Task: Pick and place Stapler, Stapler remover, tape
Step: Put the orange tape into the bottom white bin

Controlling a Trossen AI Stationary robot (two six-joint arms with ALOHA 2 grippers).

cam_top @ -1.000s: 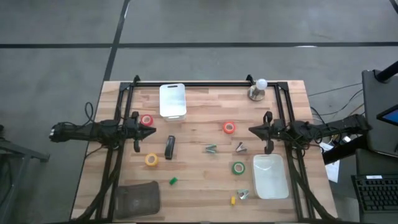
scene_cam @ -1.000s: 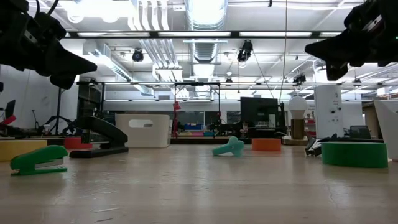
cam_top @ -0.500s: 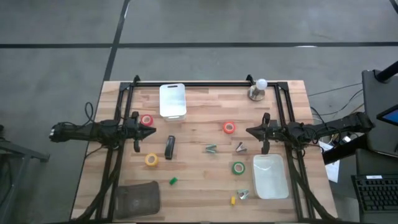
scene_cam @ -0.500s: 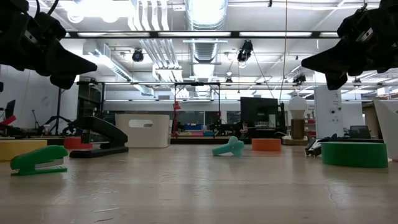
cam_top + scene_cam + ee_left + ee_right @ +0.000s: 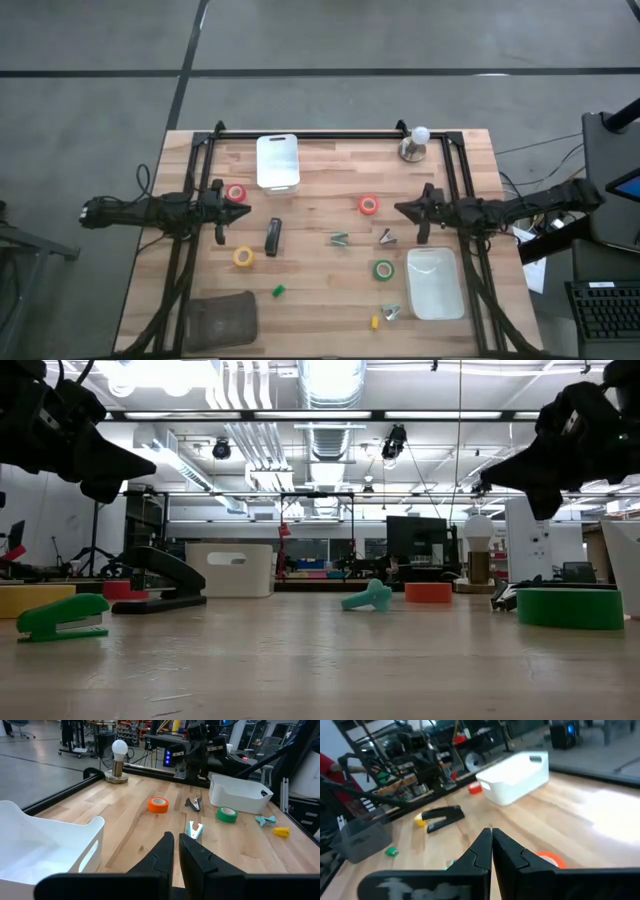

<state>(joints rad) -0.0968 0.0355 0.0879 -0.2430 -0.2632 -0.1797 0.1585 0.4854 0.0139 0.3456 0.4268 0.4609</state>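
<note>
Nearby — white bin [image 5: 278,161] just beyond stapler [image 5: 272,237].

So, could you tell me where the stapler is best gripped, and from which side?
Probably from straight above, near mid-length, fingers across its narrow width. The stapler lies flat on the table, long axis running roughly front to back, with bare wood on both long sides. The left gripper, shut, hovers nearest; the right gripper is farther off.

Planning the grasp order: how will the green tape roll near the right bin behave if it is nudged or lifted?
The green tape roll lies flat on its face on the table, so a nudge should slide it rather than roll it. It looks like a small rigid ring, probably light. Set on edge, it would likely roll.
</note>
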